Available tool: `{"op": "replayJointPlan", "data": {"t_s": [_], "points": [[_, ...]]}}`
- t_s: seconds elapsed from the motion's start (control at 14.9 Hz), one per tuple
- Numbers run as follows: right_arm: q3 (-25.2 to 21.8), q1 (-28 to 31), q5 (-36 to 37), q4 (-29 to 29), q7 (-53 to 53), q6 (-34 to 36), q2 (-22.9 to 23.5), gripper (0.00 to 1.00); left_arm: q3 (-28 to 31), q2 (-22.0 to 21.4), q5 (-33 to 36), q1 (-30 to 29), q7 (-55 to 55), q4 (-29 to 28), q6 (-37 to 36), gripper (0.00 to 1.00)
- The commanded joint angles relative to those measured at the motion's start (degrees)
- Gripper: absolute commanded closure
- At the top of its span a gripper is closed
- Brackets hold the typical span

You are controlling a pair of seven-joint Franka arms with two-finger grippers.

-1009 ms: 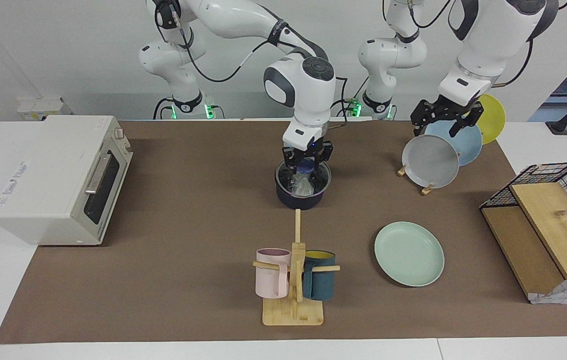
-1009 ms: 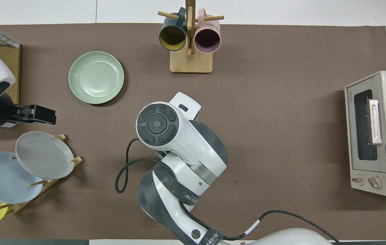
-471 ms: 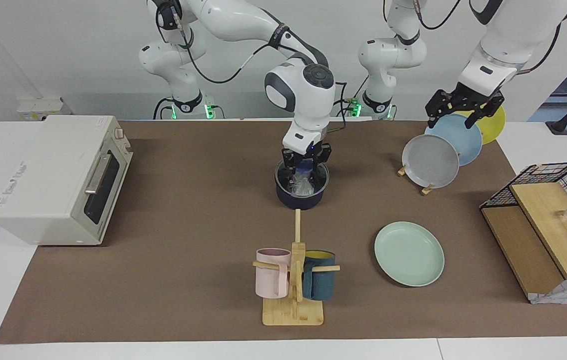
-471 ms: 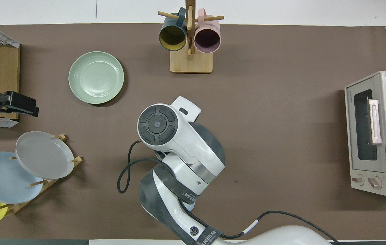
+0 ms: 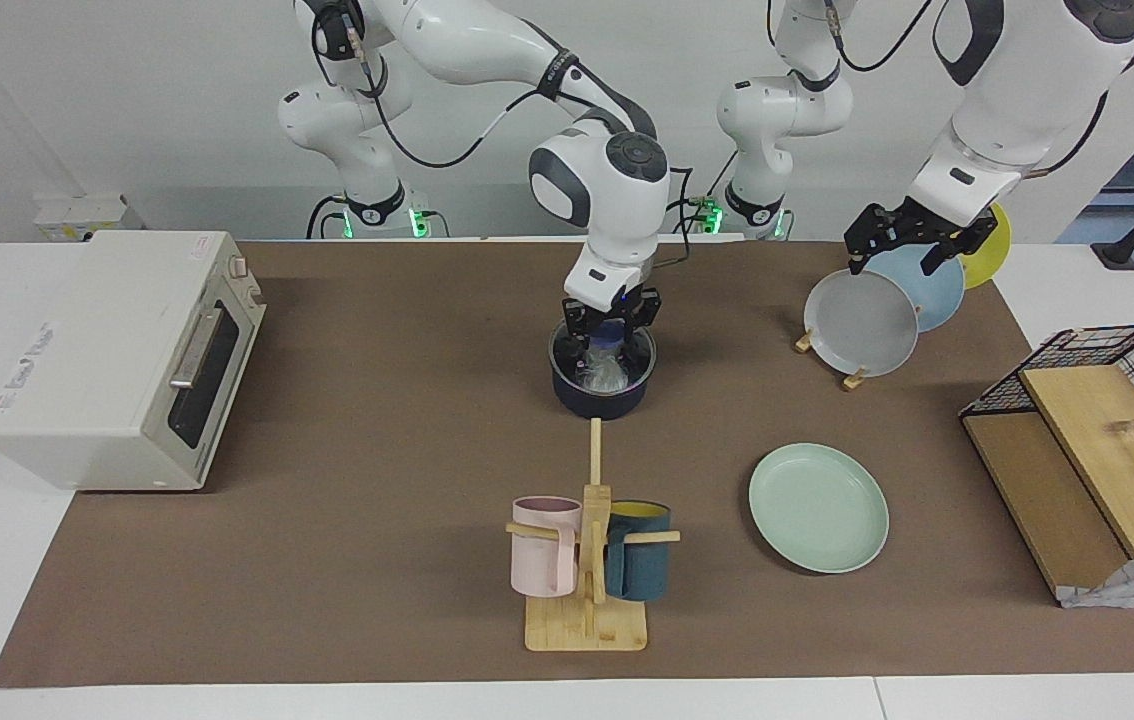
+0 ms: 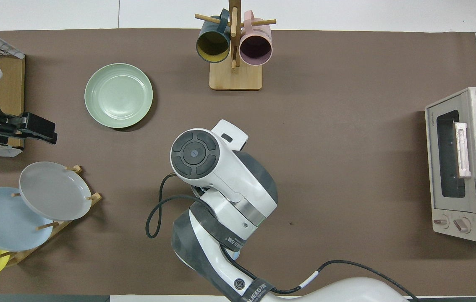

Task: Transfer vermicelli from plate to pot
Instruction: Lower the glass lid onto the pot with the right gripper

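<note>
The dark pot [image 5: 599, 402] stands mid-table, nearer the robots than the mug rack. A glass lid with a blue knob [image 5: 611, 339] lies on its mouth, and whitish vermicelli [image 5: 607, 377] shows inside through the glass. My right gripper [image 5: 610, 335] is down at the lid's knob. In the overhead view the right arm [image 6: 217, 176] hides the pot. The mint-green plate [image 5: 817, 507] [image 6: 119, 95] lies bare toward the left arm's end. My left gripper [image 5: 905, 243] [image 6: 38, 132] hangs open and holds nothing, over the plate rack.
A rack with grey, blue and yellow plates [image 5: 862, 322] [image 6: 53, 191] stands near the left arm. A mug rack [image 5: 587, 560] [image 6: 234, 46] stands farther out than the pot. A toaster oven [image 5: 117, 350] [image 6: 460, 163] and a wire basket with boards [image 5: 1087, 440] sit at the table's ends.
My left gripper shifted a little toward its own end of the table, then came partly back over the plate rack. My right gripper stayed at the pot.
</note>
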State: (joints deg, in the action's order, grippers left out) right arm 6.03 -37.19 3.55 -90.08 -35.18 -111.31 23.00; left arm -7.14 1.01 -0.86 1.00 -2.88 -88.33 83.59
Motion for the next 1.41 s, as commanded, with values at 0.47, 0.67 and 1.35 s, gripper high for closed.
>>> {"op": "replayJointPlan", "data": {"t_s": [0.47, 0.67, 1.35], "points": [[0.30, 0.18, -0.65, -1.06, -1.04, -0.40, -0.59, 1.00, 0.19, -2.33, 0.86, 1.11, -1.34, -2.28, -0.10, 0.00], [0.30, 0.18, -0.65, -1.42, -1.12, -1.19, -0.59, 0.66, 0.37, -2.51, 0.77, 1.20, -1.34, -2.55, 0.25, 0.00], [-0.14, 6.50, 0.23, -0.54, 0.80, 2.93, -5.59, 0.00, 0.46, -2.77, 0.77, 1.11, -1.78, -2.46, 0.78, 0.00]]}}
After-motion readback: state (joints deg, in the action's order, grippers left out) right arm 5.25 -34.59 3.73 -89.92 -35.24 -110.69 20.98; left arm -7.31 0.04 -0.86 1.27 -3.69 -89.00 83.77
